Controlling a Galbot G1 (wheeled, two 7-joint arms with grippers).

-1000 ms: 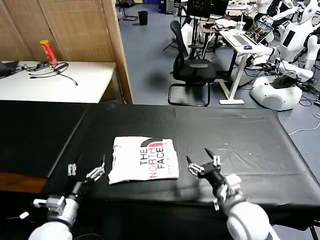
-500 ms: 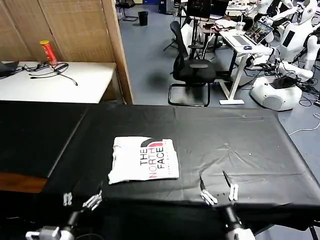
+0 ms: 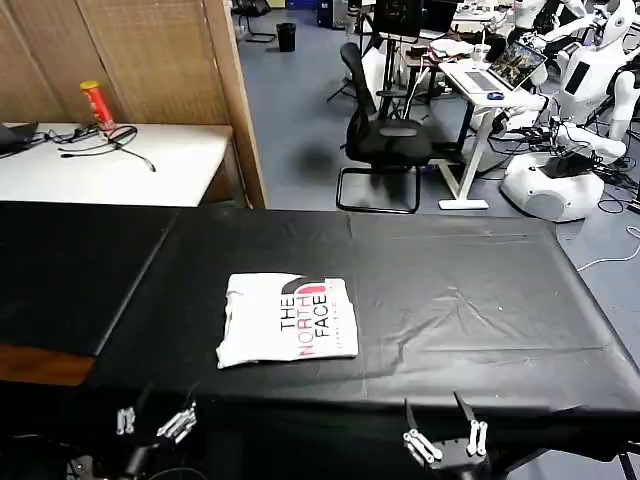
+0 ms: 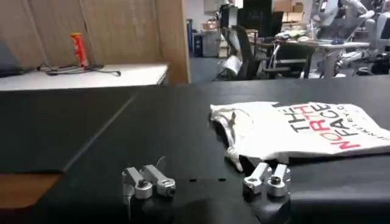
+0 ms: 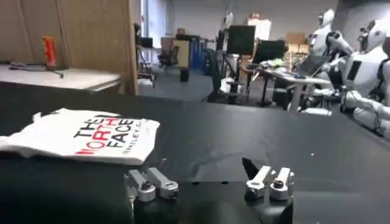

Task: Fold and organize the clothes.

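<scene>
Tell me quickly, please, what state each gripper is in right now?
Left gripper: open, holding nothing, at the near table edge.
Right gripper: open, holding nothing, at the near edge, apart from the folded white cotton T-shirt.

Both arms are pulled back low at the near edge of the desk (image 3: pixel 470 300), only their tips showing from above. The left tool (image 3: pixel 154 423) sits at the near left, its two fingers spread apart with nothing between them, pointing forward and slightly down. The right tool (image 3: pixel 444 436) sits at the near right in much the same pose, fingers splayed wide and empty. From each wrist, the paired fingertips (image 4: pixel 149 182) and (image 5: pixel 269 182) stand well apart, level with the desk's surface and touching nothing.
</scene>
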